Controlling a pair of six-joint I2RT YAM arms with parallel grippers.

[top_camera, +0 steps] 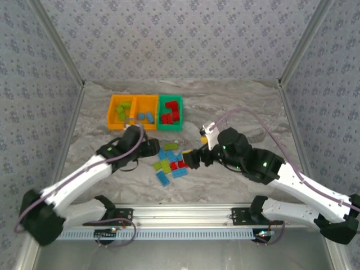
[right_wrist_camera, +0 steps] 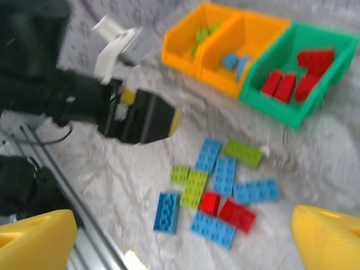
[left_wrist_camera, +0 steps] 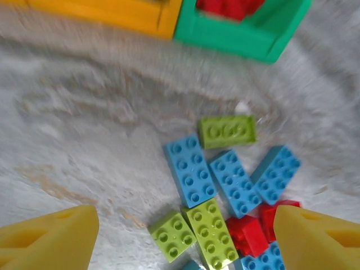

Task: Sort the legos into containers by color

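Loose legos (top_camera: 170, 163) in light blue, lime green and red lie in a pile at mid-table. Behind them stand three containers in a row: an orange one (top_camera: 122, 111) with green bricks, an orange one (top_camera: 145, 112) with blue bricks, and a green one (top_camera: 170, 112) with red bricks. My left gripper (top_camera: 152, 147) hovers at the pile's left, open, nothing between its yellow fingers (left_wrist_camera: 50, 239); below it lie lime bricks (left_wrist_camera: 214, 233), blue bricks (left_wrist_camera: 190, 170) and a red one (left_wrist_camera: 250, 235). My right gripper (top_camera: 194, 158) is at the pile's right, open and empty (right_wrist_camera: 183, 216).
The left arm's black wrist (right_wrist_camera: 84, 107) reaches in from the left of the pile in the right wrist view. A metal rail (top_camera: 180, 214) runs along the near edge. Patterned walls close in the table on three sides.
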